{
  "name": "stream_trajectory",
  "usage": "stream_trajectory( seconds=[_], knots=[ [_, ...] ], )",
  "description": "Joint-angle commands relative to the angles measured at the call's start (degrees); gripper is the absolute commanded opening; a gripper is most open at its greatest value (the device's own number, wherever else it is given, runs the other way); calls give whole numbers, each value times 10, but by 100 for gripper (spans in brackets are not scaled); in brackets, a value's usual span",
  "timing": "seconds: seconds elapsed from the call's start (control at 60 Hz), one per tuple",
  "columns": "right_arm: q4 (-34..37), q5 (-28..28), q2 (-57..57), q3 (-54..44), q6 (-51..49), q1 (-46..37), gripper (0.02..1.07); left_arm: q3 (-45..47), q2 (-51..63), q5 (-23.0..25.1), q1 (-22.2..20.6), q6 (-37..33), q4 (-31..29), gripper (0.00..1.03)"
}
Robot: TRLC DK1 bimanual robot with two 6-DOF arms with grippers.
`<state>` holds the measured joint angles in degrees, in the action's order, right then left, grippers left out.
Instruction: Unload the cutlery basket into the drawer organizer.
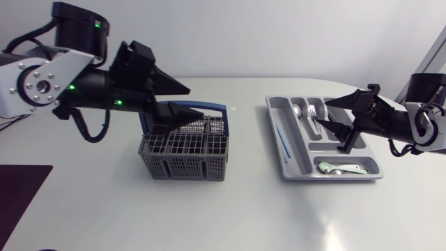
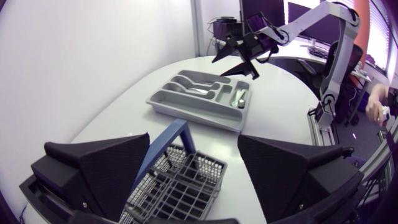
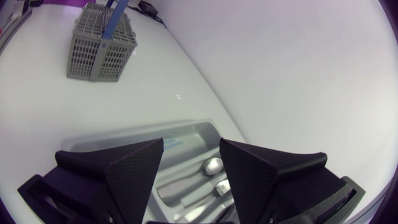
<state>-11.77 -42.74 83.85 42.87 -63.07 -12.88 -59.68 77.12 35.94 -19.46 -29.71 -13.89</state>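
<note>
The grey cutlery basket [image 1: 185, 150] with a blue handle [image 1: 217, 109] stands left of centre. My left gripper [image 1: 195, 102] hangs open just above its rear part; in the left wrist view the open gripper [image 2: 193, 180] straddles the basket [image 2: 180, 190], and no cutlery shows in its grid. The grey drawer organizer [image 1: 334, 176] lies at the right. It holds spoons and forks [image 1: 306, 110], a blue utensil [image 1: 286, 143] and pale green pieces [image 1: 341, 167]. My right gripper [image 1: 322, 113] hovers open over its rear compartments, nothing between the fingers; a spoon [image 3: 211, 165] lies below the gripper [image 3: 191, 148].
A dark mat [image 1: 17, 199] lies at the table's front left corner. Bare white table stretches between the basket and the organizer [image 2: 186, 112], and in front of both. The basket [image 3: 99, 40] stands far to the left of my right gripper.
</note>
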Motion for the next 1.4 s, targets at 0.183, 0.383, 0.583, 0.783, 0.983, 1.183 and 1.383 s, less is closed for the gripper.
stream_trajectory(
  seconds=[0.183, 0.383, 0.583, 0.783, 0.983, 1.183, 1.383],
  knots=[
    [27, 56, -37, 26, 229, 154, 29, 63, -118, -4, 106, 18, -37, 50],
    [26, 100, -29, 51, 313, 252, 7, 98, -136, -6, 177, 4, -43, 3],
    [15, 121, -39, 56, 378, 271, 7, 158, -186, -2, 223, -18, -45, 3],
    [-3, 186, -78, 21, 407, 286, 7, 209, -236, -3, 249, 20, -5, 4],
    [-30, 274, -143, -17, 439, 275, 7, 229, -240, -50, 275, 112, 54, 30],
    [-49, 370, -238, -85, 438, 263, 7, 278, -316, -105, 274, 155, 99, 32],
    [-50, 434, -336, -147, 427, 241, 7, 327, -392, -183, 237, 164, 123, 37]
  ],
)
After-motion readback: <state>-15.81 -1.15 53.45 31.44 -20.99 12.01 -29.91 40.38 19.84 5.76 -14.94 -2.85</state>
